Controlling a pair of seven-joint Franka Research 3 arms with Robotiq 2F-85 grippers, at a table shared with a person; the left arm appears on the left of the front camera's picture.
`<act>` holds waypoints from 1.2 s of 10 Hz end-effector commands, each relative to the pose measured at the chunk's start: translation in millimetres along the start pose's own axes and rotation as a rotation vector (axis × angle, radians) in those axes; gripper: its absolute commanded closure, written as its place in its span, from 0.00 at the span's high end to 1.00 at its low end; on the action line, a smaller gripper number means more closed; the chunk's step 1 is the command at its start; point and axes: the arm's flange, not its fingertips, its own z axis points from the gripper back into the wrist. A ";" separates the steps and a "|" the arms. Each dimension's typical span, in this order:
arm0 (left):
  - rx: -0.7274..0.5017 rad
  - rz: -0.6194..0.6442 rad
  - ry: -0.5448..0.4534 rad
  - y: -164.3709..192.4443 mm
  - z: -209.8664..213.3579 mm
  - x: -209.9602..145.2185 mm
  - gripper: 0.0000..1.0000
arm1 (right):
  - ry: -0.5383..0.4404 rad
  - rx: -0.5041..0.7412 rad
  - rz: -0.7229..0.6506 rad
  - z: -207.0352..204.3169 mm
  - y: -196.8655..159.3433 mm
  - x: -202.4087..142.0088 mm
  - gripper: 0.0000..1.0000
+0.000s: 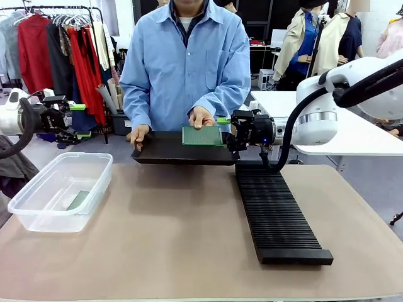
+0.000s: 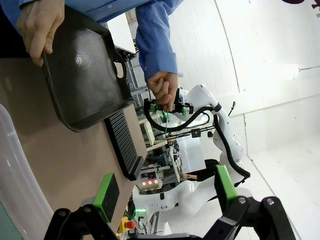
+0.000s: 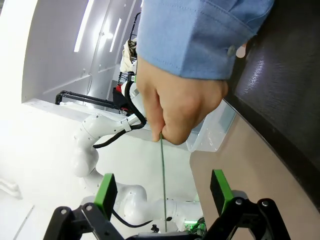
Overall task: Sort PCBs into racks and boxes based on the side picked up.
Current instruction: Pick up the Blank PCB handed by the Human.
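Left pincer (image 2: pixel 165 192) and right pincer (image 3: pixel 163 192) gape apart; a hand (image 3: pixel 180 110) holds one PCB (image 1: pixel 203 136).

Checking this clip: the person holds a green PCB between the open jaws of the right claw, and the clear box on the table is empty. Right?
Not quite. The clear box is not empty: the front view shows a green PCB lying flat on its bottom. The rest stands: the person's hand holds a second PCB between the open jaws of the right claw.

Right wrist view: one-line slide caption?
Person's hand holds a PCB edge-on between the fingers of the open right gripper, black tray beside it.
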 end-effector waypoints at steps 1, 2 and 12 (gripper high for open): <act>0.001 0.004 0.002 -2.6 0.8 -0.4 1.00 | -0.005 0.025 -0.004 -6.8 1.9 10.6 1.00; 0.001 0.004 0.002 -2.6 0.8 -0.4 1.00 | -0.010 0.025 0.005 -8.3 2.2 13.2 1.00; 0.001 0.004 0.002 -2.6 0.8 -0.4 1.00 | 0.003 0.020 -0.012 -11.0 3.9 16.9 0.00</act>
